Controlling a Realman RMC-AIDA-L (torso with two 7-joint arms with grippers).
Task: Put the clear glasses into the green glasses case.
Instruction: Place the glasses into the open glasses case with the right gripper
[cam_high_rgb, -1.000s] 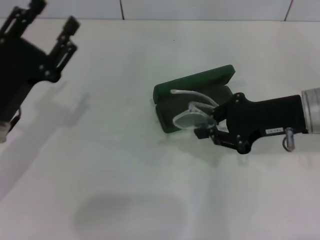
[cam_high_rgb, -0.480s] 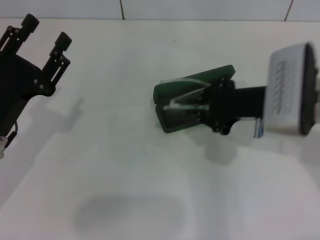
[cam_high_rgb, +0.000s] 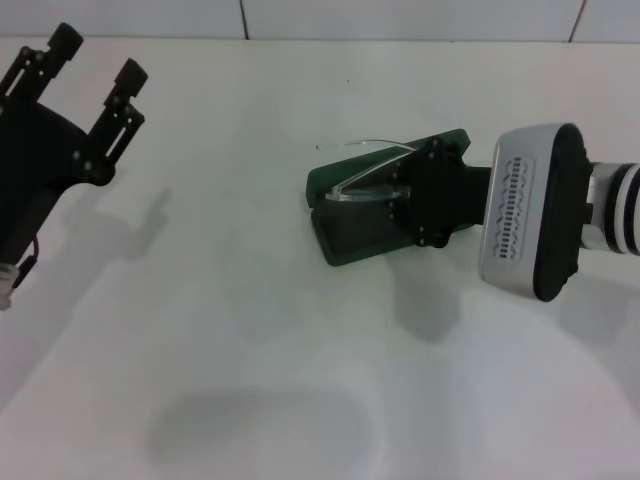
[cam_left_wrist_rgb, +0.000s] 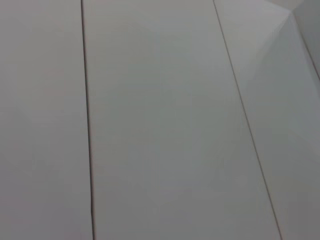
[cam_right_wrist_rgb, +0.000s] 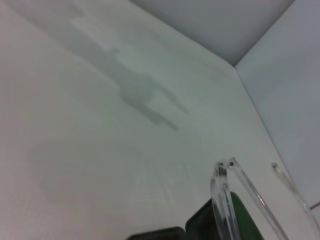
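Head view: right gripper (cam_high_rgb: 400, 190) grasps the clear glasses (cam_high_rgb: 365, 168) over the open green glasses case (cam_high_rgb: 372, 205), mid-desk toward the far edge. Glasses' long axis roughly along the case; right arm much nearer. Left gripper (cam_high_rgb: 93, 58) parked at far-left corner, fingers spread, empty.
L wrist: only wall panels.
R wrist: glasses just above case, tilted.

Bare table (cam_high_rgb: 250, 300) around green glasses case (cam_high_rgb: 345, 240)
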